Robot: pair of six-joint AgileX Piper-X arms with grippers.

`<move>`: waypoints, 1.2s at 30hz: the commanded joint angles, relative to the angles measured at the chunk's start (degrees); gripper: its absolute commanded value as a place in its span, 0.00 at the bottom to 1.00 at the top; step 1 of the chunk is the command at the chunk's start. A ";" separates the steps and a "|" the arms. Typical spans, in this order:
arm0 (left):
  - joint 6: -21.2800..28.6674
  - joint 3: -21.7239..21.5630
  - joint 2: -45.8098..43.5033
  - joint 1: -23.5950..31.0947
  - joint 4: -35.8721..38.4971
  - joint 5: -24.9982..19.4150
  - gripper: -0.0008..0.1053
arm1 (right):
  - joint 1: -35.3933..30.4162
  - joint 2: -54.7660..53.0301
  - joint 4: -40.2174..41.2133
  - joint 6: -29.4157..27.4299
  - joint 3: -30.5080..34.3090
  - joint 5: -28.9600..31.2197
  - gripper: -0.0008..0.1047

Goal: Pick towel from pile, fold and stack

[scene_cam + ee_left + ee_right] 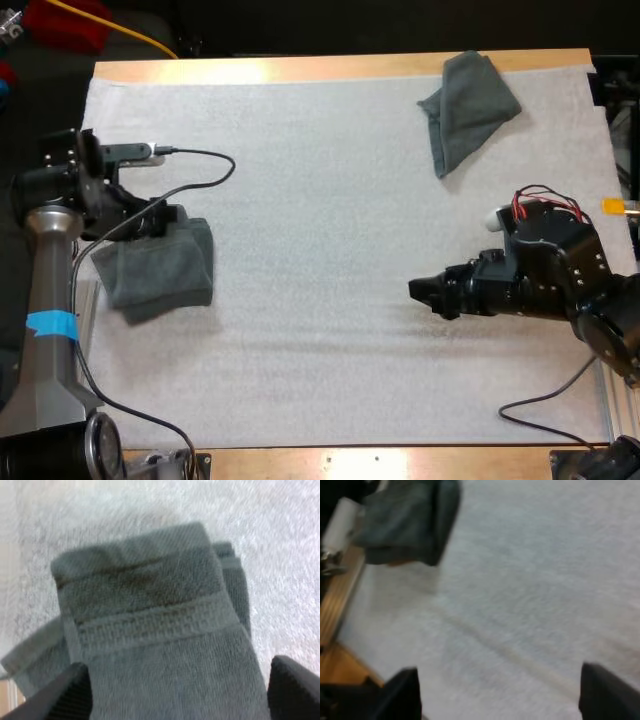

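Observation:
A folded dark grey-green towel (pixel 160 268) lies on the left side of the white mat (pixel 320 200). My left gripper (pixel 170 222) hovers at its far edge, open. In the left wrist view the folded towel (pixel 155 625) lies below and between the two spread fingers (pixel 62 695), which stand at its sides. A crumpled towel (pixel 465 105) of the same colour sits at the far right of the mat. My right gripper (pixel 420 290) hangs open over bare mat at the right, pointing left, with nothing between its fingers (pixel 402 692). Far ahead of it lies the folded towel (pixel 410 520).
The mat covers almost the whole wooden table (pixel 330 68). A wide stretch of bare mat (pixel 530 595) separates the two grippers. The table's wooden left edge (pixel 340 600) runs close beside the folded towel.

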 commanded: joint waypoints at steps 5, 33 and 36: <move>-0.70 0.27 0.43 -0.37 -3.06 -1.24 0.66 | -0.13 -0.59 -5.37 1.16 -0.25 -4.92 0.62; -0.70 0.42 20.52 -0.37 -7.44 -1.21 0.66 | -0.13 -0.59 -6.46 2.19 -0.25 -5.52 0.62; -0.70 0.42 20.99 -0.37 -6.04 -1.16 0.66 | -0.13 -0.59 -6.46 2.19 -0.25 -5.52 0.62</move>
